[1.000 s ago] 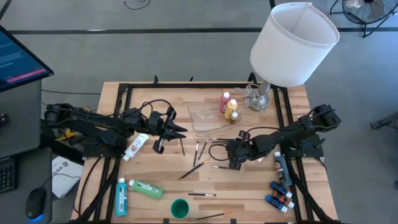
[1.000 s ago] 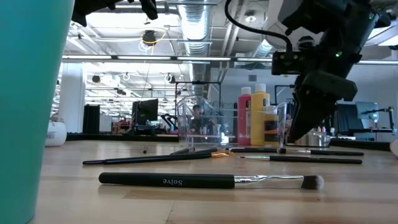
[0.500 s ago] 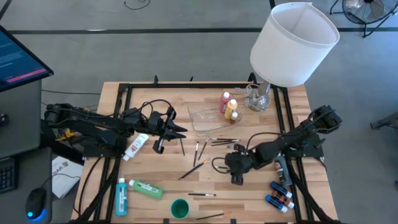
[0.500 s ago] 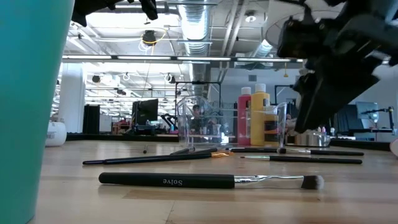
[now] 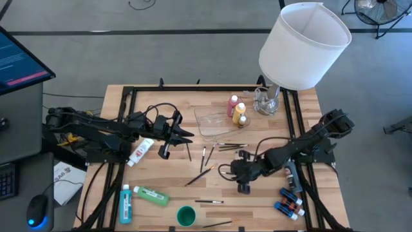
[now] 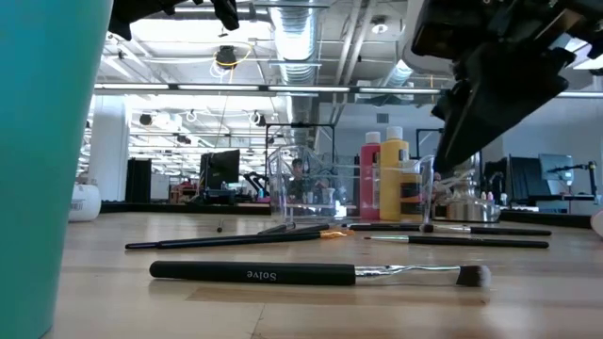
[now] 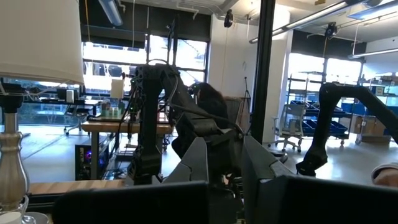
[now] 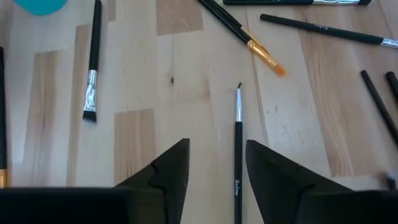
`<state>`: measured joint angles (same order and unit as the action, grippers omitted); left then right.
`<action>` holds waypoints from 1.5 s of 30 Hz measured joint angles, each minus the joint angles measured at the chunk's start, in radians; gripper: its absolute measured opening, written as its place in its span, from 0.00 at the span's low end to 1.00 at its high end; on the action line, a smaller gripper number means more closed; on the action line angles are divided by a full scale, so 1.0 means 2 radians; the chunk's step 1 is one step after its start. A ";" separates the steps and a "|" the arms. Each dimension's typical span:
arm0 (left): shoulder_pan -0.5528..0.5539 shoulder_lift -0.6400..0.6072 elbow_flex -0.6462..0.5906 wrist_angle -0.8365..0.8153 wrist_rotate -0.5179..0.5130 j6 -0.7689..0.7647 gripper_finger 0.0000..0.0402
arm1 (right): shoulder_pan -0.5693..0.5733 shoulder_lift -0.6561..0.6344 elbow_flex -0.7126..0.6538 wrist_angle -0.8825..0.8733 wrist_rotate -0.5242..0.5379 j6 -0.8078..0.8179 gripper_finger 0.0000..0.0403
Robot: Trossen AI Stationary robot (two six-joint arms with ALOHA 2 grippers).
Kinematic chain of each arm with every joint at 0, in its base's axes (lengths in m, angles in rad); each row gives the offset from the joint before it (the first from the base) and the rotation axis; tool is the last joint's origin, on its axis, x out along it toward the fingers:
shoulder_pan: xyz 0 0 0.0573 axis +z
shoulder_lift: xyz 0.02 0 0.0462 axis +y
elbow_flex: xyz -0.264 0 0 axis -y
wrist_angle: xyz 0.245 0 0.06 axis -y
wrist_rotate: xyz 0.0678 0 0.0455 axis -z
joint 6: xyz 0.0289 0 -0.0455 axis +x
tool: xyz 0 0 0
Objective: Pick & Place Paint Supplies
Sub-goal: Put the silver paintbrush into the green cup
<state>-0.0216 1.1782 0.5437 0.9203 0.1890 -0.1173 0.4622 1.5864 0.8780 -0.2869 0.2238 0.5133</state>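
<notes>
Two bottles, a red one and a yellow one, are seen from above standing at the right edge of the tray. Thin brushes are scattered in front of the tray, and a green bottle is laid flat far to the tray's front left. The right gripper is held low over the brushes in front of the tray. The left gripper is parked just left of the tray with its fingers closed on nothing.

At table height, a thick black brush is seen lying nearest the camera, with thinner ones behind it. The red bottle and the yellow bottle are shown upright beside the tray. The right gripper is hung above the table, right of the tray; its fingers cannot be read from this side.

From the left wrist, the left gripper is shown pointing level across the table toward the other arm, and nothing is held.

From the right wrist, the right gripper is seen open, its fingers set apart on either side of a thin brush that lies flat on the wood. The brush is not clamped. An orange-tipped brush and a silver-banded brush are laid farther off.
</notes>
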 joint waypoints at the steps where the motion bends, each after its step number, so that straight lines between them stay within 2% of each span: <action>1: 0.000 0.000 0.000 0.000 0.000 0.000 0.00 | -0.002 0.000 0.000 0.000 0.000 0.000 0.36; 16: 0.000 0.000 0.000 0.000 0.000 0.000 0.00 | -0.010 0.000 0.000 0.014 0.001 0.002 0.33; 24: 0.000 0.000 0.000 0.000 0.000 0.000 0.00 | -0.010 0.060 0.000 0.151 -0.009 -0.023 0.33; 34: 0.000 0.000 0.000 0.000 0.000 -0.001 0.00 | -0.012 0.142 0.000 0.229 -0.005 -0.036 0.33; 37: 0.000 0.000 0.000 -0.001 0.000 -0.001 0.00 | -0.002 0.153 0.000 0.233 0.041 -0.038 0.33; 42: 0.000 0.000 0.000 -0.002 0.000 -0.001 0.00 | 0.029 0.152 0.000 0.230 0.173 -0.043 0.33; 45: 0.000 0.000 0.000 -0.002 0.000 -0.001 0.00 | 0.041 0.152 0.000 0.229 0.192 -0.042 0.33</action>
<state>-0.0216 1.1782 0.5434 0.9165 0.1890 -0.1184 0.5444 1.8896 0.8779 0.1709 0.6081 0.4295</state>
